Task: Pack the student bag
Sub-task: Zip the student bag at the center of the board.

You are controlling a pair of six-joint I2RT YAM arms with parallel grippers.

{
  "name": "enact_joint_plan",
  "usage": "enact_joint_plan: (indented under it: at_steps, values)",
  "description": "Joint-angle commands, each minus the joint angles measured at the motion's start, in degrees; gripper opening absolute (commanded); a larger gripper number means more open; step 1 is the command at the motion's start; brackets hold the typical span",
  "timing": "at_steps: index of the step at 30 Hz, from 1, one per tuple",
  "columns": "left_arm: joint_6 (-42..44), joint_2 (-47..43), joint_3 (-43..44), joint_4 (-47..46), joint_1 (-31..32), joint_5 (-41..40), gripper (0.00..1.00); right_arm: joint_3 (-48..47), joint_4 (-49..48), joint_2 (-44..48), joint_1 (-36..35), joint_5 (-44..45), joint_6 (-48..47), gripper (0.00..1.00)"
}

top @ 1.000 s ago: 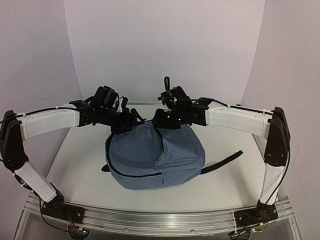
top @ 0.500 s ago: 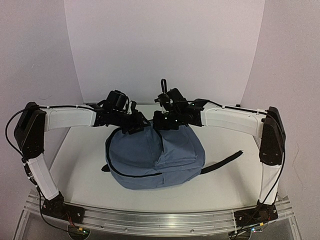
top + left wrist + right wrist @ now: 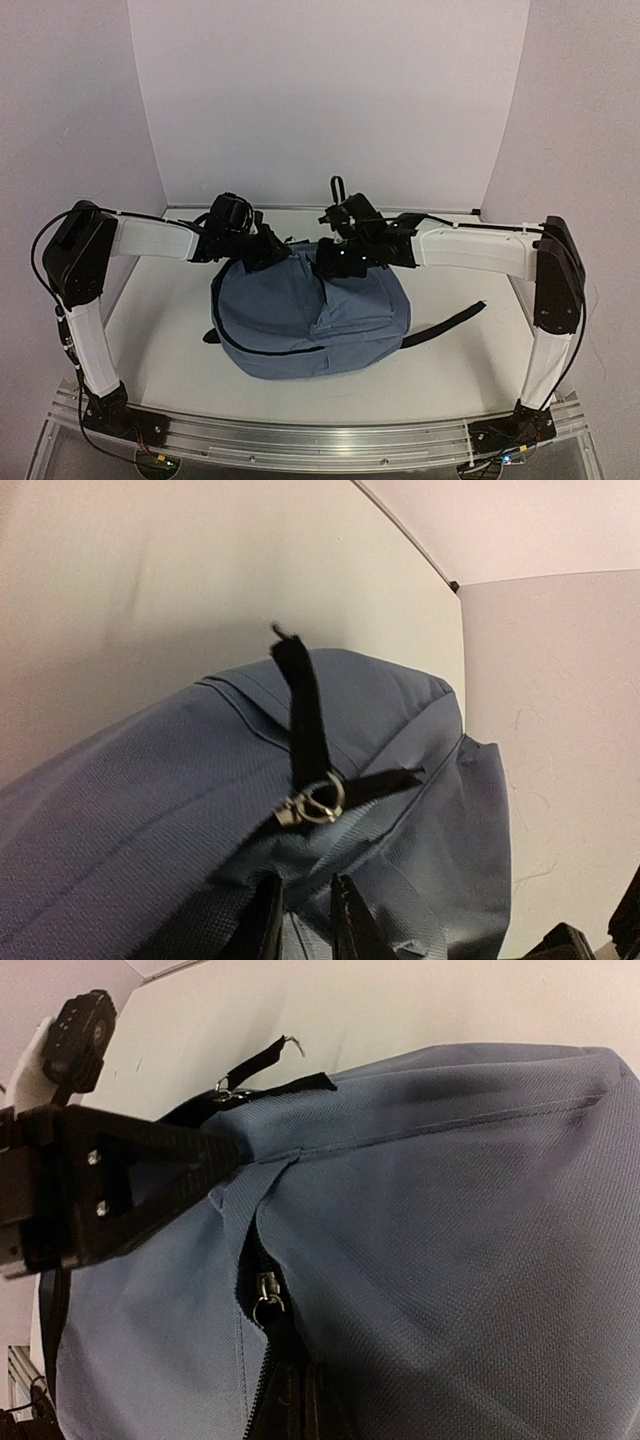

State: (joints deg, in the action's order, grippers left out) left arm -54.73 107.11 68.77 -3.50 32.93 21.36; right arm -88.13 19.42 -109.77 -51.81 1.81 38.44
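The slate-blue student bag (image 3: 290, 320) lies flat mid-table, its black strap (image 3: 445, 325) trailing right. At the bag's far top edge my left gripper (image 3: 278, 252) has its fingers nearly together with a fold of the bag's fabric (image 3: 120, 810) pinched between them (image 3: 305, 920). A ringed zipper slider (image 3: 318, 802) with black pull tabs sits just beyond those fingertips. My right gripper (image 3: 328, 265) presses on the bag (image 3: 450, 1210) at the front pocket's zipper. It is shut (image 3: 305, 1410) beside that zipper's own metal slider.
White walls close the table in at the back and both sides. An aluminium rail (image 3: 320, 435) carries the arm bases along the near edge. Bare table (image 3: 160, 300) shows left of the bag. In the right wrist view the left gripper's black body (image 3: 150, 1175) is close by.
My left arm has swung right onto the bag's top edge and its jaws have closed on fabric. My right gripper has shut and dropped slightly onto the bag.
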Motion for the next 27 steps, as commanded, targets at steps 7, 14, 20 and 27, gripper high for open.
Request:
enact_joint_plan:
  at_steps: [7,14,20,27]
  values:
    - [-1.3,2.1,-0.7,-3.5,-0.9,-0.8,0.17,6.5,-0.4,8.8,-5.0,-1.1,6.3,0.0]
    - [2.4,1.1,0.8,-1.7,-0.9,-2.7,0.17,11.1,-0.3,11.3,-6.5,-0.1,9.3,0.0]
    - [7.4,-2.6,4.1,4.4,-0.8,-3.9,0.28,14.7,-0.5,13.8,-7.8,1.6,11.2,0.0]
    - [9.3,-9.0,5.3,13.4,4.4,-7.9,0.59,13.3,-1.0,12.7,-8.0,3.5,10.8,0.0]
